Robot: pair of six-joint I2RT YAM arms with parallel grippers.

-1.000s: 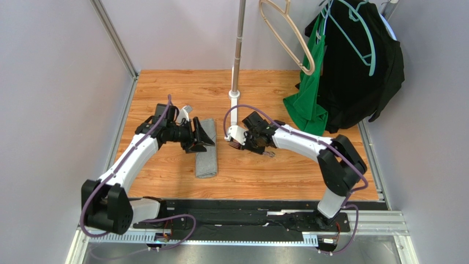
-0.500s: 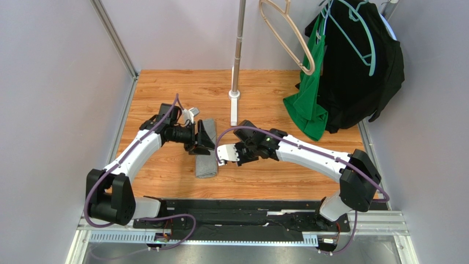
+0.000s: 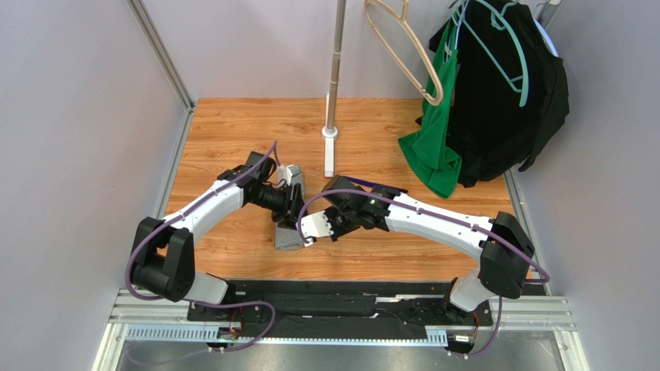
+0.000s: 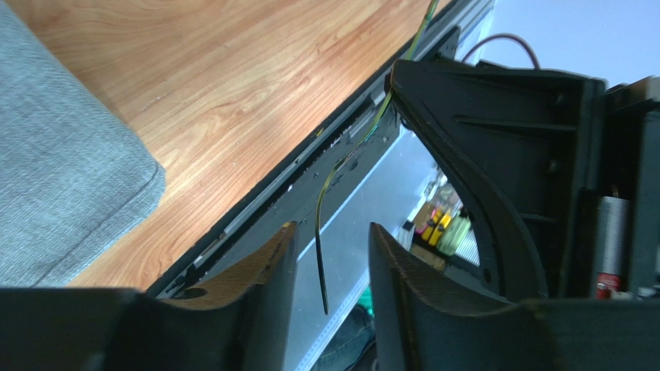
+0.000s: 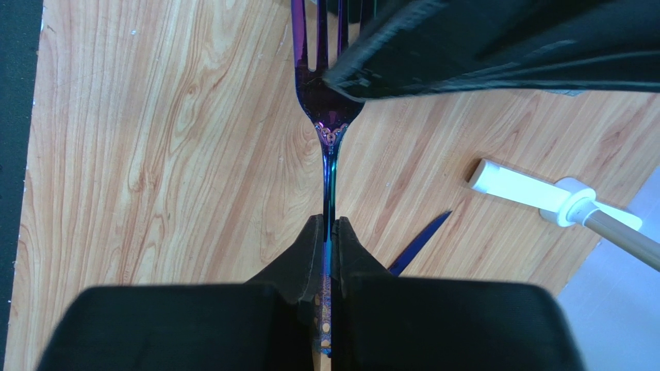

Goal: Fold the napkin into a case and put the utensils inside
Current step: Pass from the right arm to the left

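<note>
Left of the table's (image 3: pixel 232 124) middle, the case (image 3: pixel 288 238) lies near-to-far, its near end just short of the table's near edge. The left gripper (image 4: pixel 333 263) hangs over it, jaws spread and empty. Just right, the right gripper (image 5: pixel 328 232) pinches the fork (image 5: pixel 329 116) by its handle, and the dark purple utensil (image 5: pixel 418 241) lies on bare wood on its far side.

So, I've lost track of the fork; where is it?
Right wrist view: the fork is clamped by its handle in the right gripper, tines pointing away.

We see a wood-grain counter (image 3: pixel 232 124) boxed in by pale grey walls (image 3: pixel 77 116). A metal pole (image 3: pixel 335 62) stands at upper centre. A green garment (image 3: pixel 434 147) and a black garment (image 3: pixel 496 100) hang at upper right.
</note>
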